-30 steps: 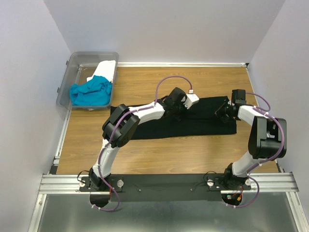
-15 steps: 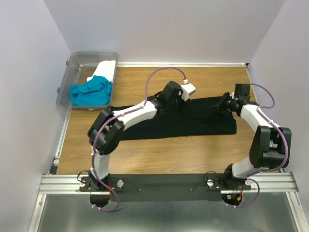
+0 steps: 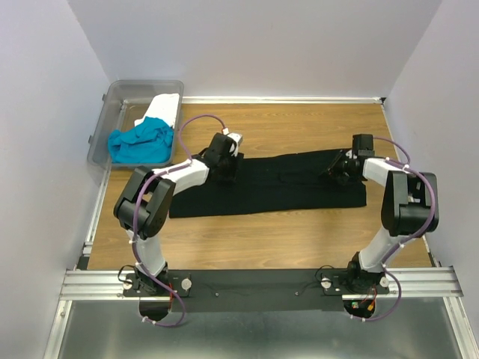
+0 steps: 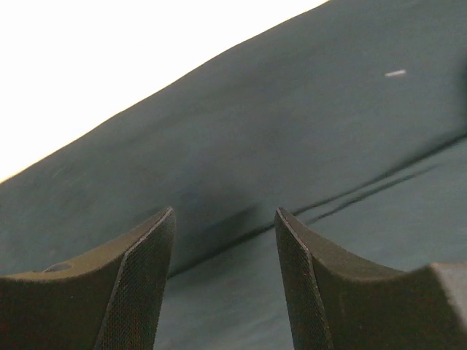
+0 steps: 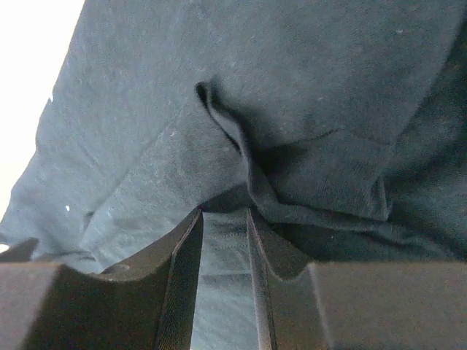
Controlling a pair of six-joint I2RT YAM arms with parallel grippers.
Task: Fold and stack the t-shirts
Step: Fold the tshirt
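We see soft, even light overhead. At both wrists the table glares white beside the black t-shirt.

The left arm and right arm have white links, black joints and purple cables. The left claw fingers are black and finely textured.

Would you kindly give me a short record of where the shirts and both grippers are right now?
black t-shirt: folded into a long band, flat on the table
turquoise t-shirt: crumpled in the clear bin
white t-shirt: in the same bin, behind the turquoise one
left gripper: open, empty, over the black shirt's left part
right gripper: slightly open, at its right end
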